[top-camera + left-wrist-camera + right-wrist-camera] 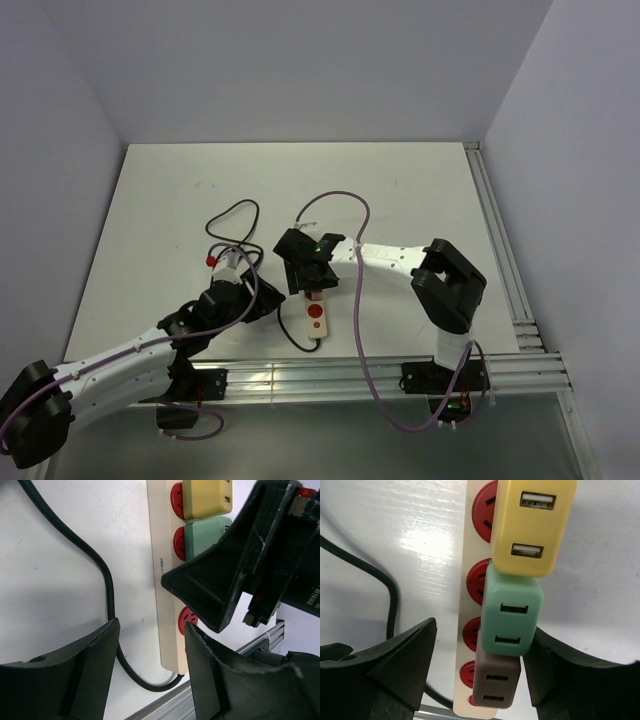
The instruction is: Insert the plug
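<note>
A cream power strip (316, 318) with red sockets lies near the table's front edge. In the right wrist view the strip (464, 600) carries a yellow plug (532, 525), a green plug (512, 612) and a brown plug (496, 680) in a row. My right gripper (480, 665) is open above the strip (312, 272), its fingers (405, 665) straddling the brown and green plugs, the right one close beside them. My left gripper (150, 650) is open and empty at the strip's left side (262, 300). In its view the right gripper (225, 580) hides the brown plug.
The strip's black cable (240, 215) loops across the table to the left and curls round the strip's near end (150, 685). A small red piece (212, 259) lies on the left. An aluminium rail (380, 375) runs along the front edge.
</note>
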{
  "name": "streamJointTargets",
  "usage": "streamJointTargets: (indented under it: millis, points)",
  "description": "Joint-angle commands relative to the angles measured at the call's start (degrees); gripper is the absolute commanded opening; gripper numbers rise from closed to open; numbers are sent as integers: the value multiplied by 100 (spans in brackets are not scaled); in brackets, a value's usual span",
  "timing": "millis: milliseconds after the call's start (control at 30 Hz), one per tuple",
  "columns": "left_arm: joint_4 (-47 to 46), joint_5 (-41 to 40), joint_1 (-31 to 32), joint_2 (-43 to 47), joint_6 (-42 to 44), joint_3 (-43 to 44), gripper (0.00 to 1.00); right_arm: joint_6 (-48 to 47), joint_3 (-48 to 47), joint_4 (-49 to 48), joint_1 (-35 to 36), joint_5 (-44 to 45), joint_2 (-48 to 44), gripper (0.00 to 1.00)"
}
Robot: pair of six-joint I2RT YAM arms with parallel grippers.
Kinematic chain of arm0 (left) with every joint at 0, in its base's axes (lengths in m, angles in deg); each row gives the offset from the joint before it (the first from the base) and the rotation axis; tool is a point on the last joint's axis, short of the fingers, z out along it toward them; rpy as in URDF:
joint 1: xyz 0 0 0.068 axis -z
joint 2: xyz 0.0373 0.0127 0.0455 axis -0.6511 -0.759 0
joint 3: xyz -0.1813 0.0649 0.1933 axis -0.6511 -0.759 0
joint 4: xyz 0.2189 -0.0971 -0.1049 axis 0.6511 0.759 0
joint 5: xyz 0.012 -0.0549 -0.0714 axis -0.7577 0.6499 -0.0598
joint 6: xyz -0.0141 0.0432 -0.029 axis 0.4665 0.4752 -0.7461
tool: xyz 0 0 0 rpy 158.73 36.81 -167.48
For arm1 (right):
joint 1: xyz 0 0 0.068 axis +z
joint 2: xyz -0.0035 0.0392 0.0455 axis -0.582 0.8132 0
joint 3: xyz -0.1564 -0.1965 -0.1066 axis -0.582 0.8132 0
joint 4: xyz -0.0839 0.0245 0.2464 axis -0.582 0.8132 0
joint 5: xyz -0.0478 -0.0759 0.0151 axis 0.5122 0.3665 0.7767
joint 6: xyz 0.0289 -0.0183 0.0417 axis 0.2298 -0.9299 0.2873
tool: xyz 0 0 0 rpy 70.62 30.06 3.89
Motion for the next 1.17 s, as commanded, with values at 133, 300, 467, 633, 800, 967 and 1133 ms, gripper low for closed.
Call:
streamJointTargets:
  millis: [133,300,467,633,800,967,1133]
  points:
    - [736,-173,18,455,96,394,62,-58,221,-280,29,445,-1087,81]
    - [816,-58,26,534,104,430,63,65,896,-586,29,419,-1658,87]
    - [746,82,18,788,8,324,69,284,1548,-807,29,786,-2028,98]
    - [562,380,0,1000,-36,228,83,470,2847,-1947,55,1017,-2888,100]
    - [-413,1232,-70,1456,-228,-229,98,715,4034,-2811,99,807,-4029,100]
    - [-1932,2024,-158,1939,-659,-869,99,479,4667,-3258,99,-28,-5129,100]
    - [-5764,2902,-167,2063,-1486,-1951,100,295,6292,-4891,196,-818,-7474,100]
